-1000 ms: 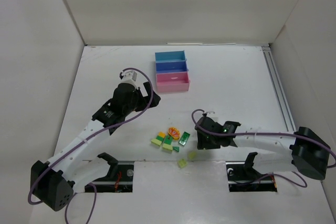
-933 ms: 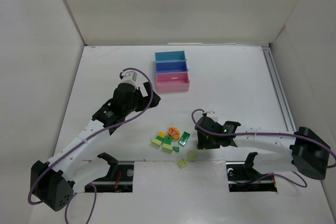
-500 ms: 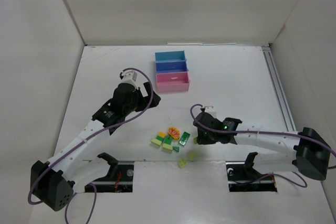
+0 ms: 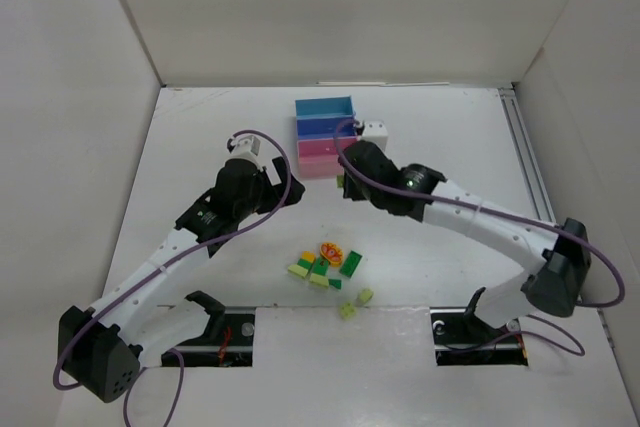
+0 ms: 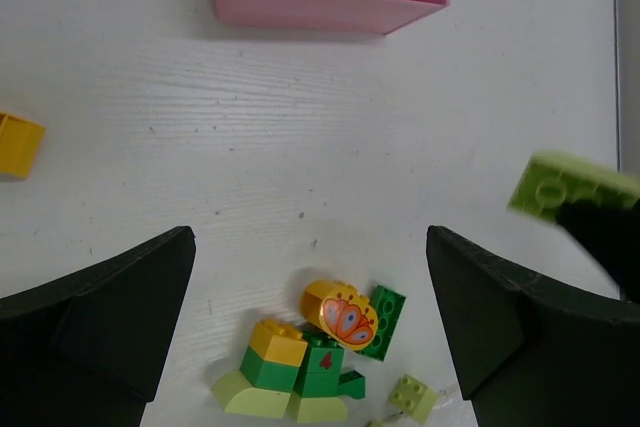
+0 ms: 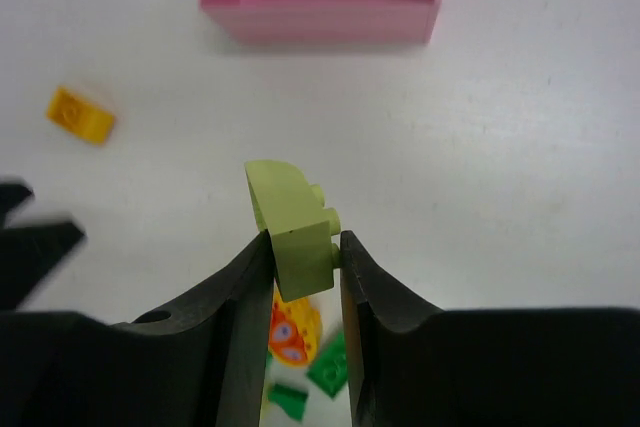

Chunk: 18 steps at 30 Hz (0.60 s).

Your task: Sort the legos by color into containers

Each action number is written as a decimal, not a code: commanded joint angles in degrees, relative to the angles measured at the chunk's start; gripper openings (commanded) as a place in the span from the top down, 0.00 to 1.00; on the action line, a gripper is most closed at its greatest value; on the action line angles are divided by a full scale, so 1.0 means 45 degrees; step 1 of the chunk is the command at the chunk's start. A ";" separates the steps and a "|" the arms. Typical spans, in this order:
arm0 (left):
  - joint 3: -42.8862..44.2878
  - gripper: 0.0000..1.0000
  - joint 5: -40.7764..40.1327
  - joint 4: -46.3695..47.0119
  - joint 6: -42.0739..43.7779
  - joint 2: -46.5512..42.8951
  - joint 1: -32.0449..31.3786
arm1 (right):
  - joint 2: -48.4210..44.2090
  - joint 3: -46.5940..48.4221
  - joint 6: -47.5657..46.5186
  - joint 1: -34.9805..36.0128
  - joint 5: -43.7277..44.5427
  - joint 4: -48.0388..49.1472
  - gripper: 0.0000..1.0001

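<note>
Swung up near pink rectangular plastic tray (image 6: 320,23), right gripper (image 6: 304,249) pinching light-green plastic brick (image 6: 283,209), left gripper (image 5: 310,247) agape.

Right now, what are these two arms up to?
They are sorting toy bricks by colour. The right arm's jaws are shut on a light green brick, held just short of the pink tray, which looks empty. The left arm's jaws are wide open and hold nothing. Most other bricks lie in a pile between the two arms; one yellow brick lies apart.
</note>
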 commanded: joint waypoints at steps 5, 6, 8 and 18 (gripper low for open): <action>0.0638 0.00 -0.0646 -0.0338 -0.0216 0.0061 -0.0049 | 0.4700 0.5685 -0.3682 -0.3518 -0.0593 0.1908 1.00; 0.0755 0.00 -0.0648 -0.0454 -0.0216 0.0063 -0.0049 | 0.5330 0.6427 -0.4054 -0.3752 -0.0593 0.2048 1.00; 0.1164 0.00 -0.0804 -0.0572 -0.0100 0.0569 -0.0049 | 0.6638 0.8898 -0.4583 -0.4298 -0.0400 0.2166 1.00; 0.2221 0.00 -0.0941 -0.0846 0.0447 0.2385 -0.0049 | 1.2446 1.4503 -0.6011 -0.5823 -0.1880 0.3764 0.96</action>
